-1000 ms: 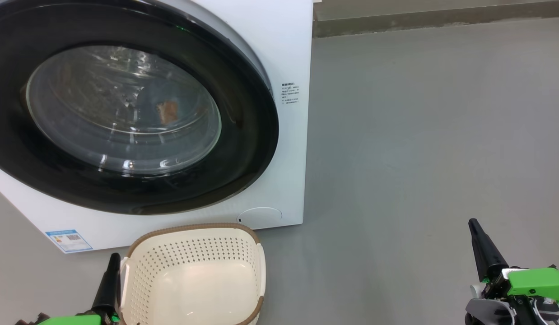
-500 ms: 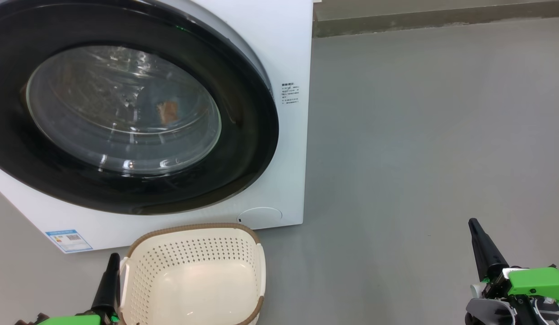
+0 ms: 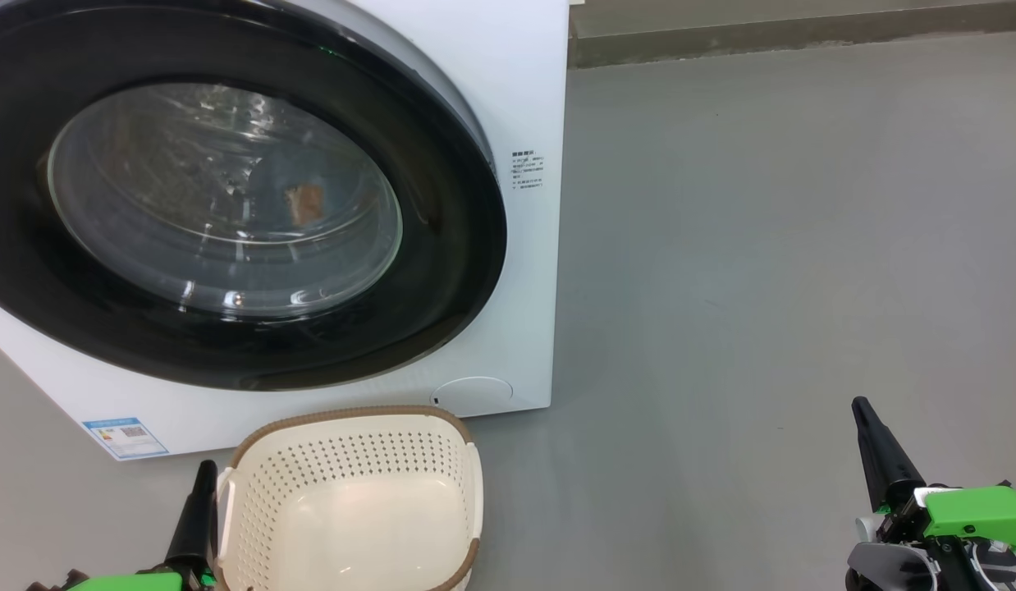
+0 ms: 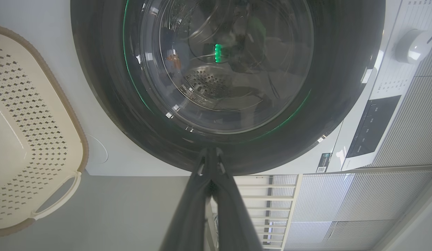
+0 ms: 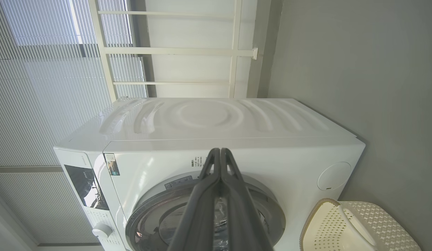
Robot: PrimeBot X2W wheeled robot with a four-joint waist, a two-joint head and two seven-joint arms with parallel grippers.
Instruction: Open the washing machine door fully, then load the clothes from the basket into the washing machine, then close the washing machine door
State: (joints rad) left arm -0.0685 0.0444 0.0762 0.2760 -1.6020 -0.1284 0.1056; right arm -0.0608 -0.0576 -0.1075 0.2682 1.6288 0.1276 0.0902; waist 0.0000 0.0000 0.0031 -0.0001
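The white washing machine (image 3: 524,82) stands at the upper left, and its round black-rimmed washing machine door (image 3: 442,246) lies shut against the front. Behind the glass a small orange-brown patch (image 3: 304,203) shows; whether it is the clothes I cannot tell. The cream basket (image 3: 352,413) sits on the floor just in front, with nothing in it. My left gripper (image 3: 204,472) is shut beside the basket's left wall. My right gripper (image 3: 862,408) is shut high over the floor, far to the right. The left wrist view looks past the shut left gripper (image 4: 210,151) at the door (image 4: 108,104).
Bare grey floor (image 3: 762,246) stretches right of the machine to a skirting (image 3: 803,37). The control panel (image 4: 373,125) and a dial (image 4: 411,45) sit on the machine's front. A white railing (image 5: 174,50) and window blinds stand behind the machine (image 5: 219,122).
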